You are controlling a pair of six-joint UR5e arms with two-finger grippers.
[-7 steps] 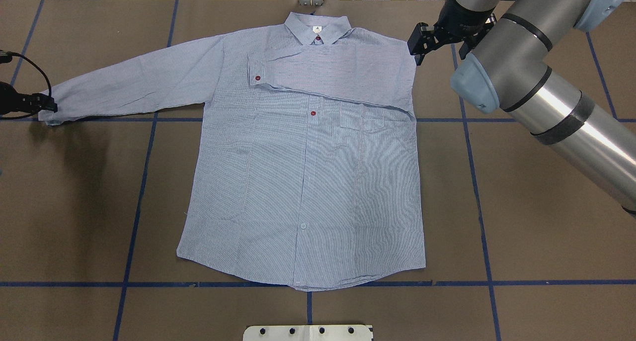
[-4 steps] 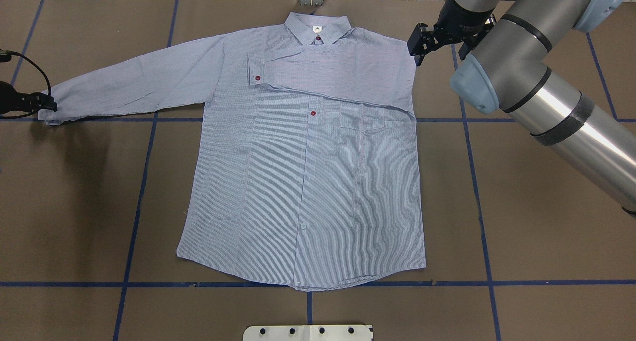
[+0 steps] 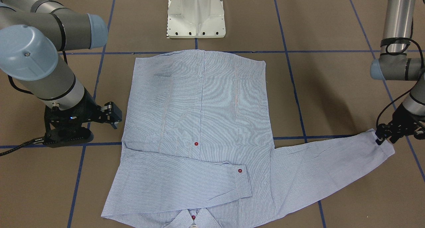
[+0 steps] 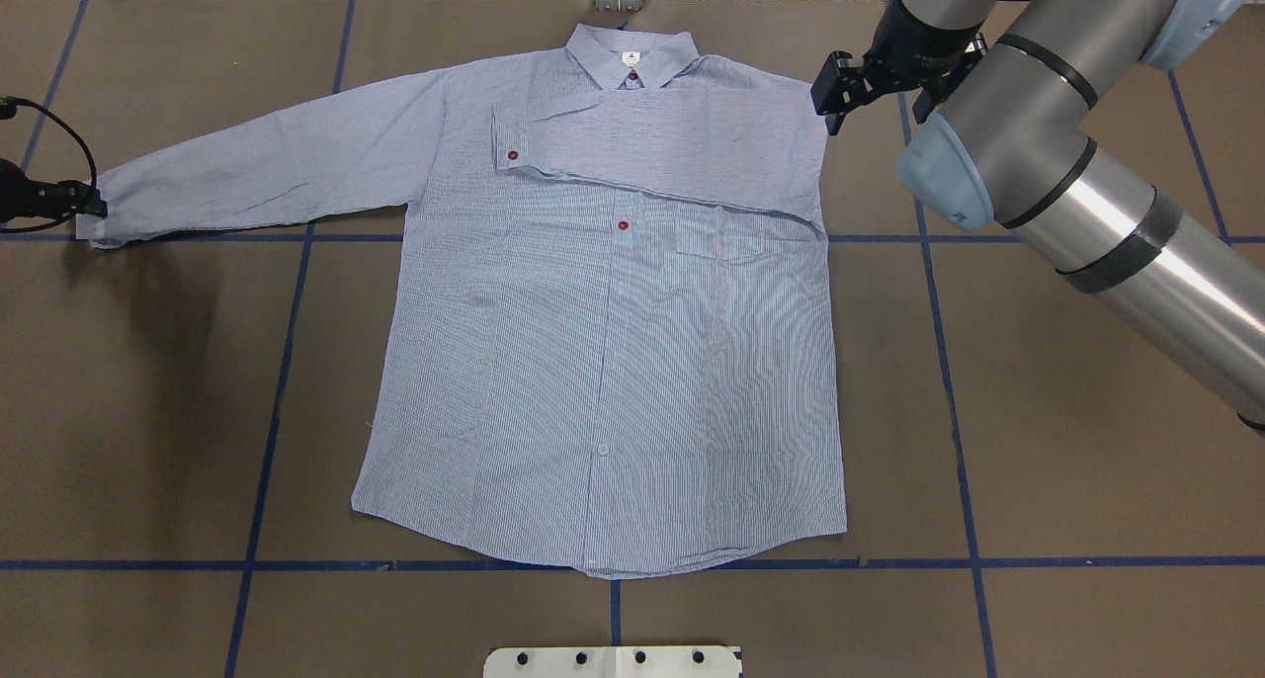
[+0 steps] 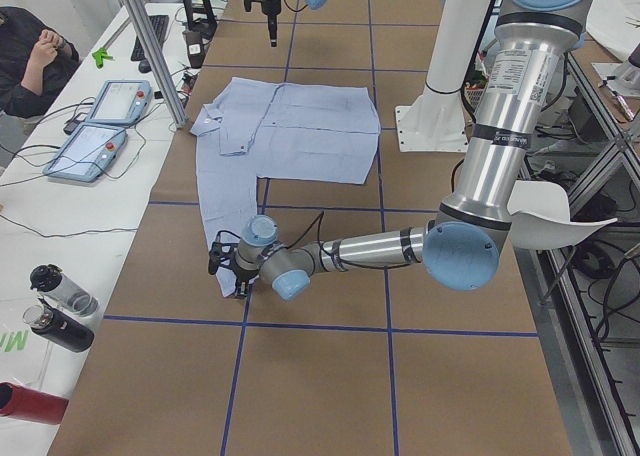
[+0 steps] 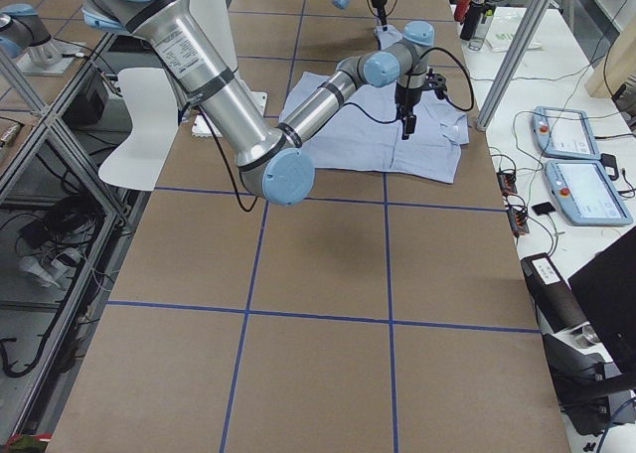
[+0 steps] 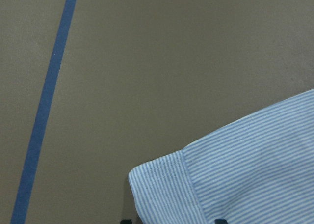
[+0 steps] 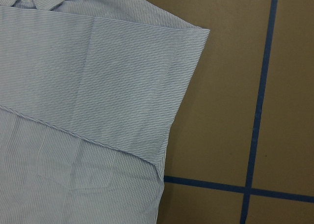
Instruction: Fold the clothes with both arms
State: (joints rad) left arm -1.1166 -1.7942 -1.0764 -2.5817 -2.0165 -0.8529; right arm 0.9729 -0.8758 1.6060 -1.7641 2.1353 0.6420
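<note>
Left hand [image 3: 385,140]: fingers spread, holding nothing, at cuff [image 3: 385,150] edge. Right hand [image 4: 828,105]: fingers spread too, just beside folded shoulder edge. Shirt [image 4: 613,362] flat mid worktop [image 4: 1087,461], collar close to the table's edge, room on the other sides.

Bright, even overhead light; a soft shadow on the counter [image 4: 148,302], glare along the right arm [image 4: 1137,238] (every view is sharp).

Shirt [image 4: 632,362]: fine light blue and white stripes. Buttons [image 4: 623,225]: red. Table [image 4: 1087,441]: brown. Tape lines [image 4: 947,381]: blue. Right arm [image 4: 1137,233]: silver-grey, light blue cap. Base [image 4: 613,661]: white.
</note>
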